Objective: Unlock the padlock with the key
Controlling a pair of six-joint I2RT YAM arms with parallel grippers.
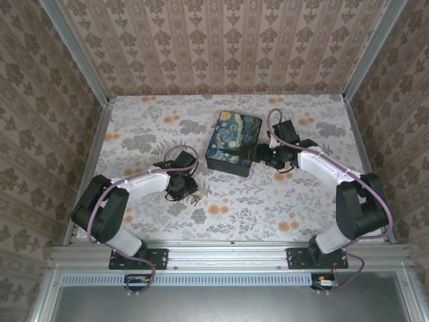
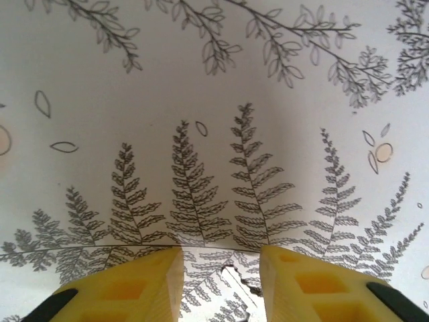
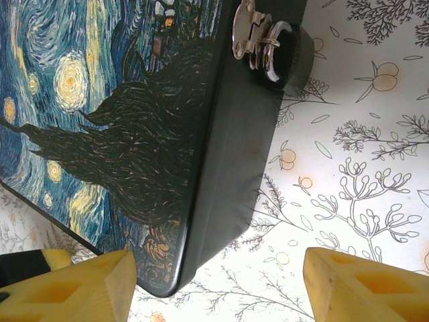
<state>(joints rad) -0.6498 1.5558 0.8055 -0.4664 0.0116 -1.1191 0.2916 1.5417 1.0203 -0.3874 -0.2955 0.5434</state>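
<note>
While the left claw (image 1: pixel 179 186) hangs low over the floral worktop (image 1: pixel 281 201), the key (image 1: pixel 194 198) sits just to its right, a tiny brassy thing lying on the cloth, near of the box (image 1: pixel 233 142) and apart from it.

It looks like a hard, dense bit of metal. It is probably smooth and slippery, and so small that it could skate away under a careless nudge. The best hold is likely a pinch across its flat head, leaving the blade free.

From the left wrist, the left claw (image 2: pixel 221 288) is open a narrow way, with its yellow fingers (image 2: pixel 134 288) pointing at bare fern print. A pale jagged sliver shows in the gap, likely the key.

The left arm runs from its near-left base with the elbow out left, the forearm heading right and the wrist tipped down.

The right arm bends at the right edge and reaches left, bringing the right claw (image 1: pixel 271 155) up against the box's right side. In its own view the right claw (image 3: pixel 221 275) gapes wide and empty, straddling the box's black corner, with a silver latch (image 3: pixel 244 30) further along that side.
</note>
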